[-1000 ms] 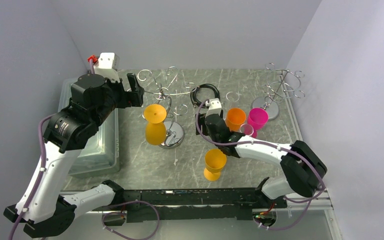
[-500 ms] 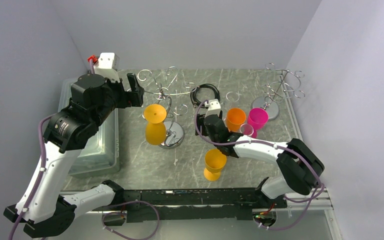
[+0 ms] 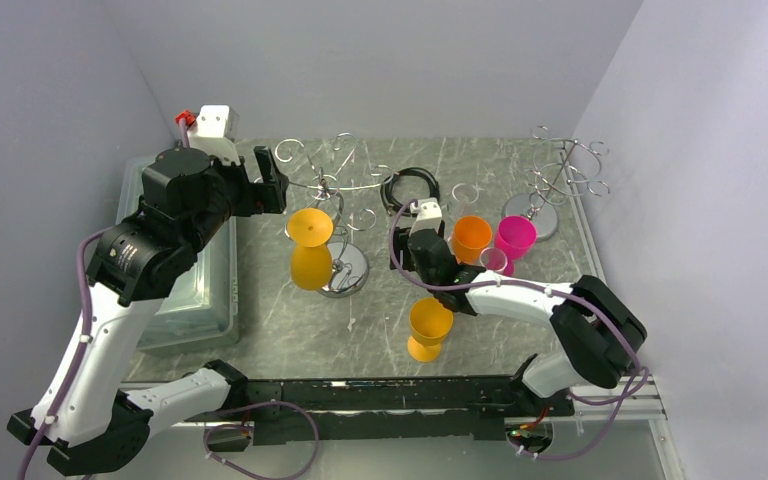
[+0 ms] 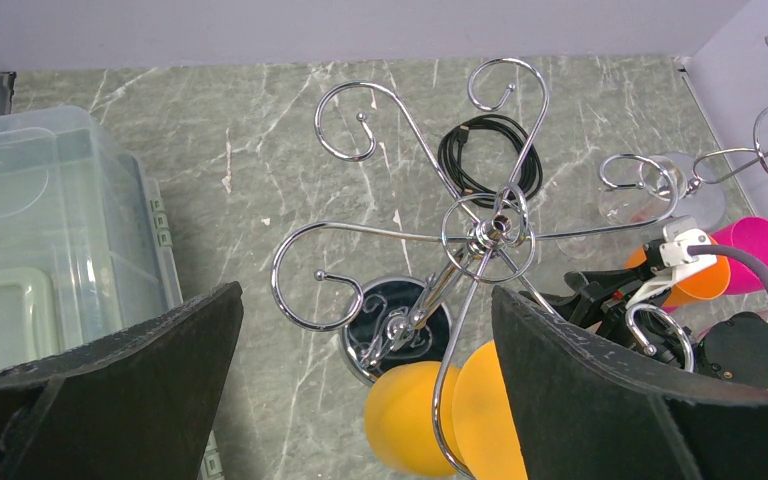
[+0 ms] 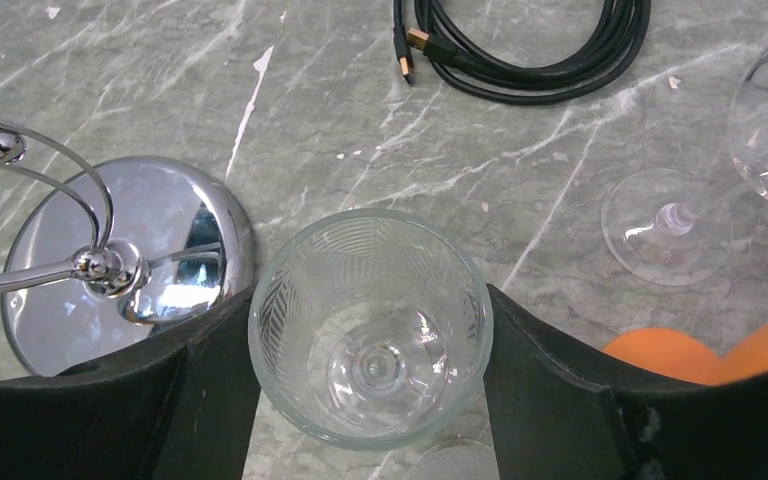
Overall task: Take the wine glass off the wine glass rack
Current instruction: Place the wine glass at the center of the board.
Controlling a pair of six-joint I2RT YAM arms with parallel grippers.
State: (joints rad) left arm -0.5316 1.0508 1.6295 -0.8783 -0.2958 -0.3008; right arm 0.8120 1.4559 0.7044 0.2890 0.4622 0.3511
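The wine glass rack [image 3: 332, 185] is a chrome stand with a mirror disc base [image 3: 348, 270] and curled arms. Its hub [image 4: 490, 226] shows in the left wrist view. An orange wine glass [image 3: 310, 246] hangs upside down from one arm [image 4: 450, 415]. My left gripper [image 3: 272, 186] is open and empty, above and left of the rack [image 4: 365, 300]. My right gripper [image 3: 418, 240] is shut on a clear patterned glass [image 5: 370, 325], seen from above between both fingers, right of the rack's base [image 5: 125, 270].
A second orange glass [image 3: 430, 328] stands near the front. An orange cup [image 3: 471, 237], a pink cup [image 3: 514, 240] and a clear wine glass [image 3: 493, 260] stand right of my right gripper. A black cable [image 3: 410, 185], a smaller wire stand [image 3: 560, 175] and a clear bin [image 3: 185, 270] are around.
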